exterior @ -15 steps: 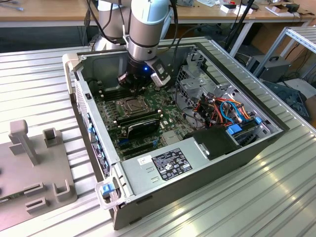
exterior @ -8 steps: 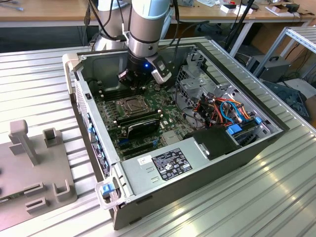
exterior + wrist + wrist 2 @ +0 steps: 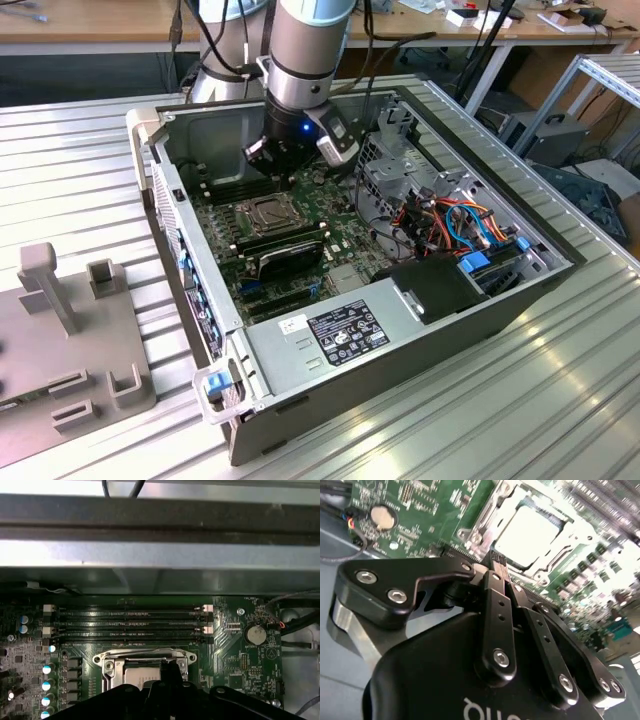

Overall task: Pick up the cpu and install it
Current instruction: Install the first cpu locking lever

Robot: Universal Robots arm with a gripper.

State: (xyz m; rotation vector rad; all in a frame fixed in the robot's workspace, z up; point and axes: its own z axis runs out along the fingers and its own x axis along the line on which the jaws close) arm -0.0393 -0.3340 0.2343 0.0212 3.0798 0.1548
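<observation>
Hovering inside the open grey metal computer case (image 3: 300, 340) that lies on its side on the ribbed aluminium bench (image 3: 80, 160), I hang over the green motherboard (image 3: 300, 215), close above the board. My gripper (image 3: 496, 561) points down at it, and in the second wrist view my two black fingers (image 3: 492, 600) are pressed together at the tips with nothing between them.

Just beyond my fingertips sits the square CPU socket with its silvery metal frame (image 3: 145, 661), and past that run the long black memory slots (image 3: 130, 620) with white clips. Off to one side of me lies a round silver coin cell battery (image 3: 255, 634).

The cpu (image 3: 527, 530) is a thin, flat square chip with a pale silvery-grey metal face, glaring bright under the light. It lies flat within the socket frame, just ahead of my fingertips and apart from them. I judge it already seated there, though I cannot tell whether the frame is clamped down over it.

I would judge it light and rigid, but smooth and slippery on its metal face, and fragile on the contact side, as is the socket beneath. The safe hold is across two opposite edges, fingers spread just wider than the chip, kept level so it neither tilts nor scrapes, with only gentle squeeze.
</observation>
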